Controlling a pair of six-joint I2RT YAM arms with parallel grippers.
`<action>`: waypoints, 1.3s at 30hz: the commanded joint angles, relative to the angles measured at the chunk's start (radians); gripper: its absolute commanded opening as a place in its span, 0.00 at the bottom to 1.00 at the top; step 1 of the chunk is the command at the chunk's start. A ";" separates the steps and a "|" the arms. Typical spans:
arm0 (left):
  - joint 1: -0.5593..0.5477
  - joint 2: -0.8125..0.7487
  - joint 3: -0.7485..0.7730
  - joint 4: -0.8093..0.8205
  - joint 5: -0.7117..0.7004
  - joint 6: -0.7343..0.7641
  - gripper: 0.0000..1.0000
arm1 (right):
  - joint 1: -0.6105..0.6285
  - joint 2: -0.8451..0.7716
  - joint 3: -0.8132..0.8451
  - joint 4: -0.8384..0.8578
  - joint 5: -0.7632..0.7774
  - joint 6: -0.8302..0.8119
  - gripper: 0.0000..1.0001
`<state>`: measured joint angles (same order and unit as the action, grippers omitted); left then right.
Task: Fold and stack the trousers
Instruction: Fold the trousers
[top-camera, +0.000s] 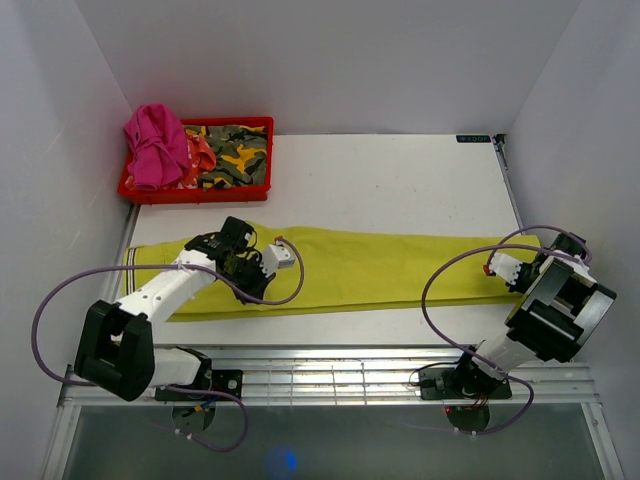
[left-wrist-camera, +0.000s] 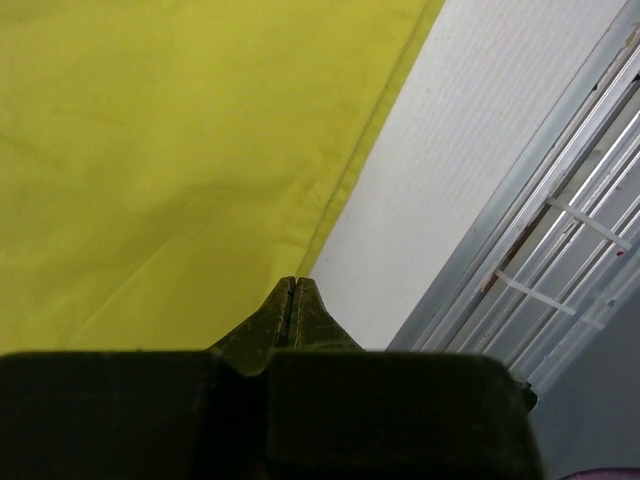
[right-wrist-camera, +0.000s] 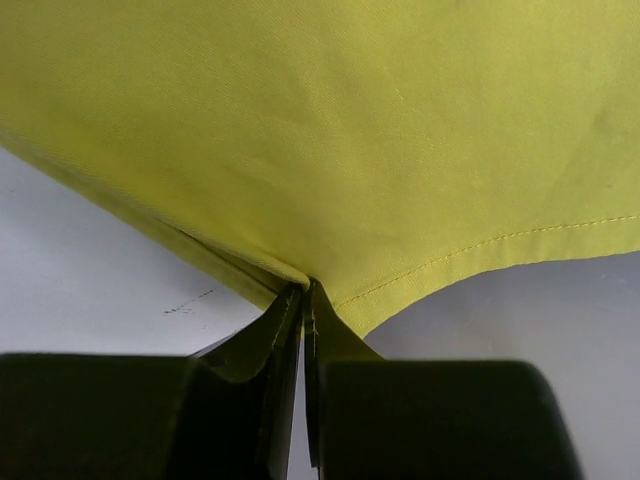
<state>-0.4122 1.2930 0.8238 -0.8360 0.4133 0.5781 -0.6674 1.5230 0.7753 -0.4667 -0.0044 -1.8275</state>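
**Operator:** Where are the trousers, and what do the tools hold?

**Observer:** Your trousers (top-camera: 400, 265) lie as one long band across the surface (top-camera: 380, 170), from left to right, near the front edge. Your right tool (right-wrist-camera: 305, 295) is clamped on the corner at the right end, and the cloth gathers into its tips. Your left tool (left-wrist-camera: 293, 290) has its tips together at the near edge of the cloth. If cloth is between them, I cannot tell.

**Operator:** What can go wrong?

**Observer:** I think that if only your right tool really holds, the fold drags one end and the band twists. The pinch on the right is at the very corner, so a fast pull may let it slip. The cloth looks doubled there, so you may have caught only one layer and the other may fall open. The red tray (top-camera: 262, 125) of clothes stands near the left end, and a wide swing may hit it.

**Operator:** Any writing?

**Observer:** I see none on the trousers. A small dark tag (top-camera: 474, 138) sits at the far edge of the surface, but its letters are too small to read.
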 joint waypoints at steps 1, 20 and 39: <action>0.003 0.011 -0.035 -0.066 0.007 0.058 0.00 | -0.012 0.031 -0.024 0.008 0.037 0.010 0.08; 0.041 -0.044 0.092 -0.066 0.110 -0.121 0.53 | 0.075 -0.067 0.413 -0.596 -0.206 0.152 0.77; 0.567 0.101 0.046 -0.091 -0.104 0.035 0.51 | 1.014 0.138 0.398 -0.337 -0.212 0.945 0.54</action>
<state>0.1516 1.3384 0.8749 -0.9691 0.3283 0.5774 0.3408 1.6226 1.1378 -0.8574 -0.2169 -1.0180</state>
